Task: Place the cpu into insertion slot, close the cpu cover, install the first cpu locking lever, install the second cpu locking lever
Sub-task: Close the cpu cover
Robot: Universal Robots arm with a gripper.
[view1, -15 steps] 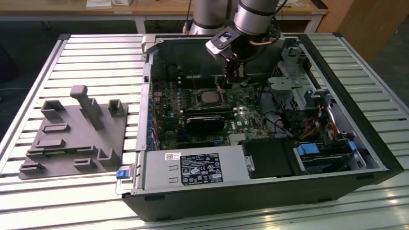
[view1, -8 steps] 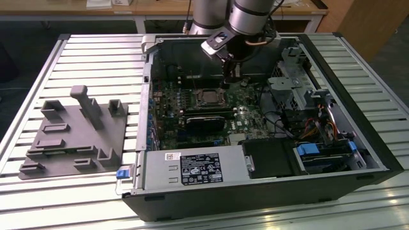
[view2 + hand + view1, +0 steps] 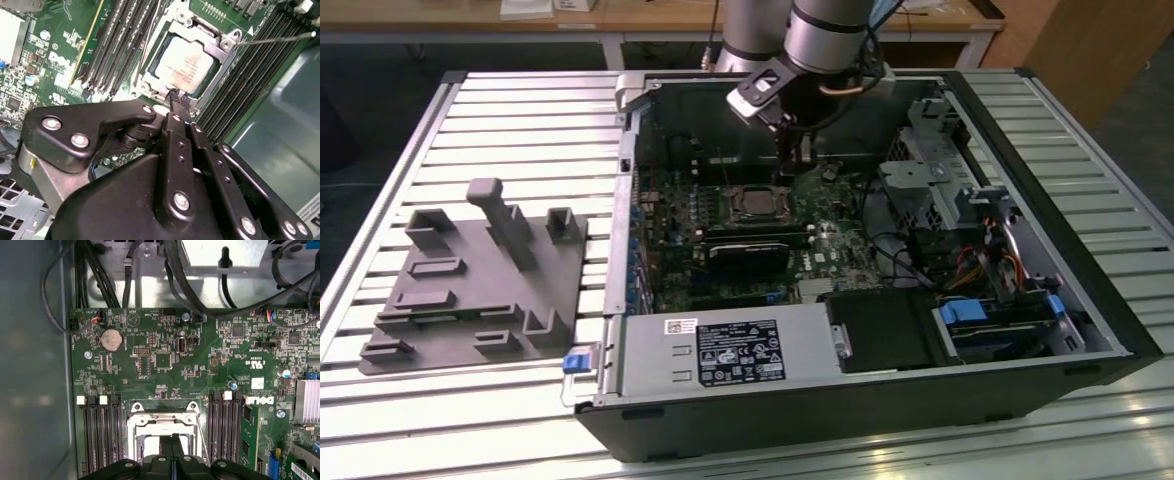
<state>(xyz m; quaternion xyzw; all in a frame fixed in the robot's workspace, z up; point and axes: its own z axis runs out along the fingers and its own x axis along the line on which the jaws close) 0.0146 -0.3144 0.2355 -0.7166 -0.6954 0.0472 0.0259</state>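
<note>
Silver-grey metal of the cpu [image 3: 186,64] is seen seated in the insertion slot [image 3: 148,76], with the cpu cover [image 3: 202,30] laid flat over it. The hand [image 3: 178,95], fingers [image 3: 175,112] pressed together, is held at the cover's edge.

The cpu [image 3: 185,65] has a pale matt metal top; around it the cpu cover [image 3: 222,55] is shiny metal; the claw [image 3: 177,96] is matt black.

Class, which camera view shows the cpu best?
The second wrist view: the cpu lies close and nearly whole, its pale top framed by the cpu cover. The exterior view shows it small and distant; in the first wrist view the claw hides most of it.
</note>
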